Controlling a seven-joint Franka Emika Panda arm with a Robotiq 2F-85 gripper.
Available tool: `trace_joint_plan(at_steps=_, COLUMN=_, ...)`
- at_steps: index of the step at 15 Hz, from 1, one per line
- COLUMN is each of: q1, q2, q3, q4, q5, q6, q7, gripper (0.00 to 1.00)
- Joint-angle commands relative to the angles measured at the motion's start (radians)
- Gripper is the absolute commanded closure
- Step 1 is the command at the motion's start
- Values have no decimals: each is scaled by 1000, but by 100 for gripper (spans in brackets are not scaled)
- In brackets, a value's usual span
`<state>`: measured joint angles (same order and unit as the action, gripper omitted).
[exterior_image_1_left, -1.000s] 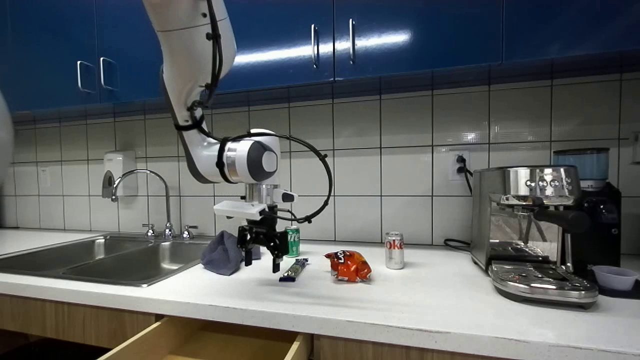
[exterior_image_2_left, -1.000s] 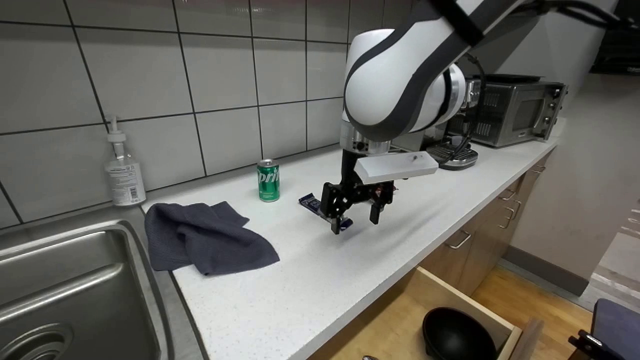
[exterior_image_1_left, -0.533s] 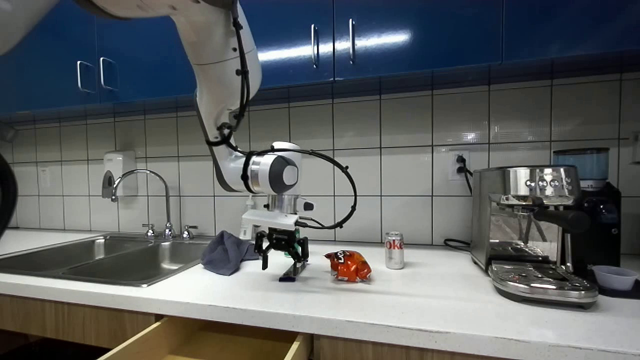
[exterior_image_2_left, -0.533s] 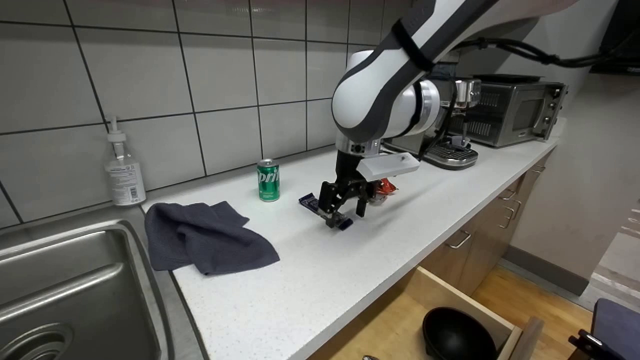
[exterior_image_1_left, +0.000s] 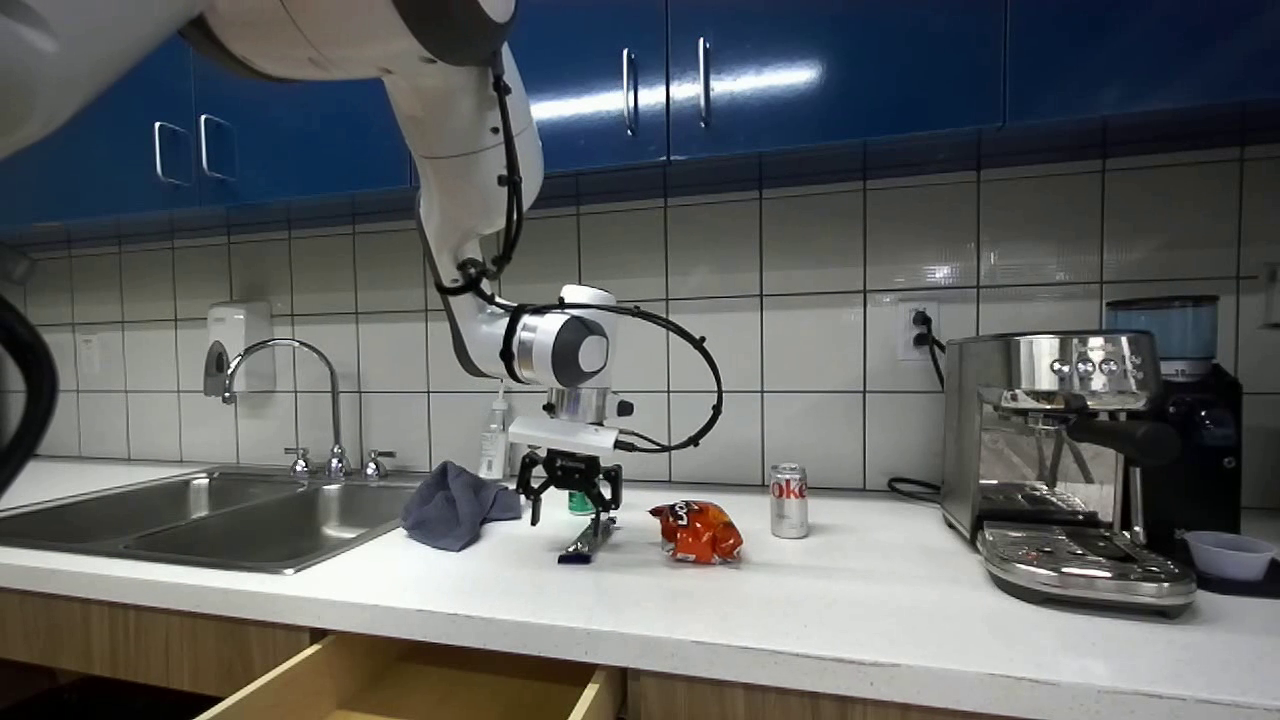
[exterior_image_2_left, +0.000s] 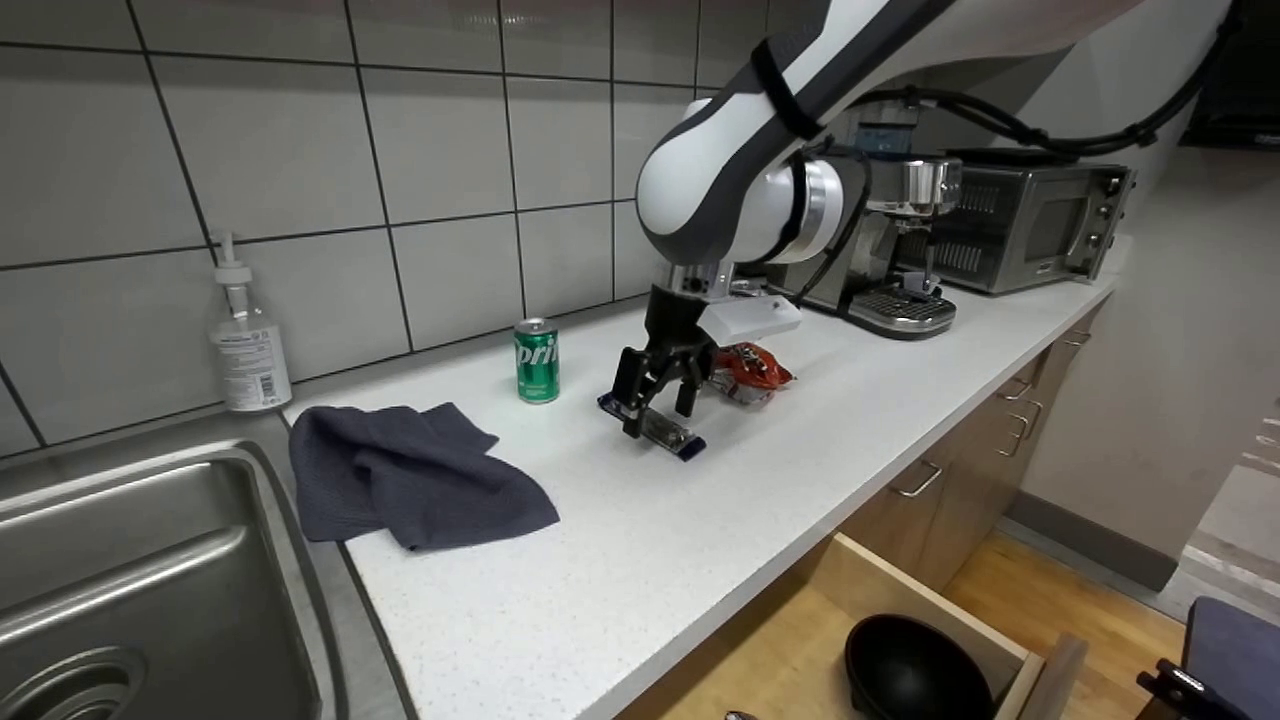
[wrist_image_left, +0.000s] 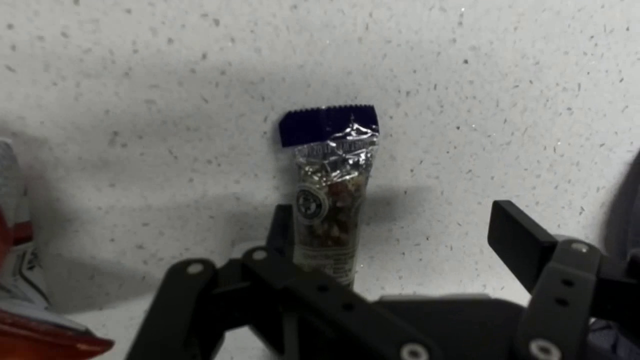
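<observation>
A snack bar (wrist_image_left: 330, 215) in a clear wrapper with dark blue ends lies flat on the white counter. My gripper (wrist_image_left: 392, 215) stands open just above it, holding nothing. In the wrist view the bar lies near the left finger (wrist_image_left: 281, 225), well away from the right one (wrist_image_left: 520, 240); whether that left finger touches it I cannot tell. Its lower end is hidden behind the gripper. Both exterior views show the gripper (exterior_image_1_left: 567, 518) over the bar (exterior_image_2_left: 672, 433). An orange chip bag (exterior_image_1_left: 700, 535) lies to one side, its edge (wrist_image_left: 45, 330) showing at the wrist view's left.
A green Sprite can (exterior_image_2_left: 538, 362) stands by the wall, near a grey towel (exterior_image_2_left: 410, 480) and a soap bottle (exterior_image_2_left: 247, 350). A Coke can (exterior_image_1_left: 789, 500) and a coffee machine (exterior_image_1_left: 1050, 430) stand farther along. Below, a drawer is pulled out with a black bowl (exterior_image_2_left: 915, 670) inside.
My gripper has shifted over the bar and back toward the wall, turning slightly. Its jaws have stayed open. The bar, cans, bag and towel have not moved.
</observation>
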<state>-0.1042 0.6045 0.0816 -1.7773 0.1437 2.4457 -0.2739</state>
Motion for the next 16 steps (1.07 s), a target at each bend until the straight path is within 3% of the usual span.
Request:
trace_joint_plan(at_steps=1, q1=0, q2=33, q3=3, q4=81, q5=-32, q6=-76, q7=-32, gripper=0)
trace_joint_plan(at_steps=16, q1=36, q2=141, q3=-36, q4=231, q5=-139, q6=-215, q7=4, gripper=0)
